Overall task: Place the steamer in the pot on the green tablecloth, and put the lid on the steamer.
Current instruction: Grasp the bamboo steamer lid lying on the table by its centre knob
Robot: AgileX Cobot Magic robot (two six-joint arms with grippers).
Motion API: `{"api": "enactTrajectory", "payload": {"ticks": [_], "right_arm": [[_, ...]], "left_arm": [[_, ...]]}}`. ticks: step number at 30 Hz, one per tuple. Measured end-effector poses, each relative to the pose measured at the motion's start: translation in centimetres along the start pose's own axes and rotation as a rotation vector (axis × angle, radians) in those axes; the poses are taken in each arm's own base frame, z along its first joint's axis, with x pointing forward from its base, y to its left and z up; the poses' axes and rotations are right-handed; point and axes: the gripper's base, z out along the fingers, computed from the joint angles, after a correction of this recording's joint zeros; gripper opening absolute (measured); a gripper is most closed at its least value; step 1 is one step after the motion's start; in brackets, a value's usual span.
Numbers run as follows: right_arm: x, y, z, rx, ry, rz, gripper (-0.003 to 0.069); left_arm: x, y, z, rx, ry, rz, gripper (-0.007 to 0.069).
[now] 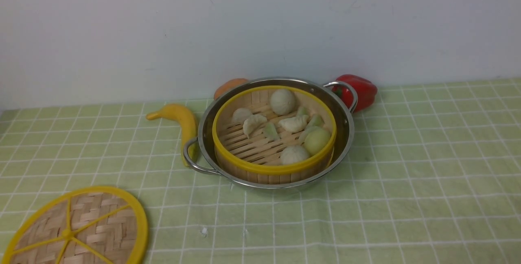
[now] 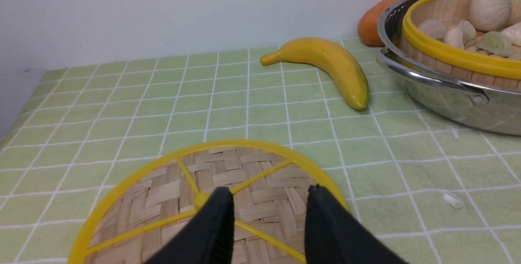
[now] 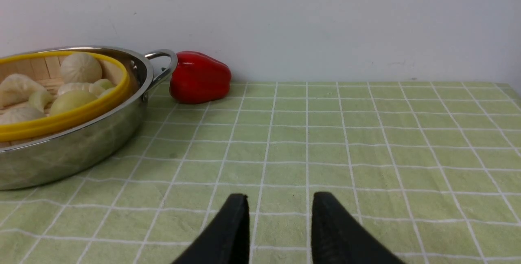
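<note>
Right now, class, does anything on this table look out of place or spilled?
Yes: small white scraps lie on the green tablecloth in front of the pot, like stray crumbs. Nothing else looks askew or damaged.

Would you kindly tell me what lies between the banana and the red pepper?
The pot with the steamer in it sits between the banana and the pepper; the front view shows this best.

The left gripper (image 2: 268, 194) points forward and slightly down, its two black jaws parted with nothing between them. The right gripper (image 3: 280, 196) has the same pose, jaws parted and empty.
</note>
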Motion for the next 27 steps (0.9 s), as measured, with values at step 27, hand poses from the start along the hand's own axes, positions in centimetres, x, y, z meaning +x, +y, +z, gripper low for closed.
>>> {"api": "enactTrajectory", "payload": {"ticks": [27], "right_arm": [[0.0, 0.0, 0.0, 0.000, 0.000, 0.002, 0.0240]], "left_arm": [[-8.8, 0.5, -2.2, 0.099, -0.363, -0.572, 0.0266]]}}
